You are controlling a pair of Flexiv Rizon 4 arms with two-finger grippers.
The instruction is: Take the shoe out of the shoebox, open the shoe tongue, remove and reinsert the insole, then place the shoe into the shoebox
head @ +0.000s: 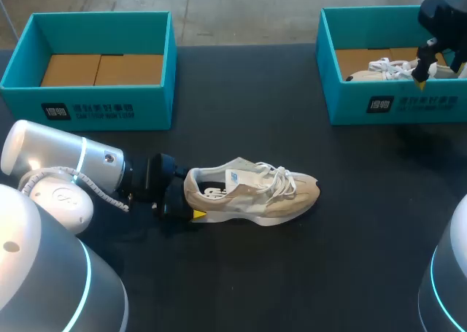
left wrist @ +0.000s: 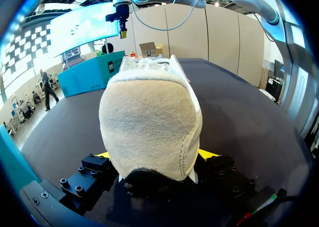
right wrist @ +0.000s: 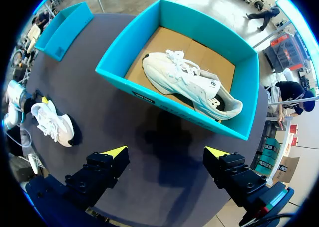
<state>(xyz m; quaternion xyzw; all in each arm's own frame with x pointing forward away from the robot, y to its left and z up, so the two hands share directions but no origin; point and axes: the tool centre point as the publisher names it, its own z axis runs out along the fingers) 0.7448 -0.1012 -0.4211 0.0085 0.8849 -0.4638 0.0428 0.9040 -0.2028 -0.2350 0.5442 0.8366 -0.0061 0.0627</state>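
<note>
Tabletop [head: 292, 273] was plain dark matte stuff, and pretty much everything sat toward the far half. Closest in, my left arm [head: 66, 164] came in low from the left side, and the left gripper [head: 191, 198] was clamped on the heel of the beige shoe [head: 252, 193]. In the left wrist view the heel [left wrist: 149, 122] filled the gap, with a yellow tip pressed against each side of it. That shoe stood on its sole on the table around the middle, toe pointing to the right, laces loose on top. Farther back, at the far left edge, sat the left shoebox [head: 95, 109], teal, with its brown cardboard floor showing. Across at the far right was the right shoebox [head: 398, 102], same teal, with a white shoe [head: 379, 71] lying inside on the cardboard. The right gripper [head: 425, 69] hung over the table just in front of that box, fingers spread wide apart and not touching anything; from its own wrist view the white shoe [right wrist: 192, 85] lay well ahead of it.
</note>
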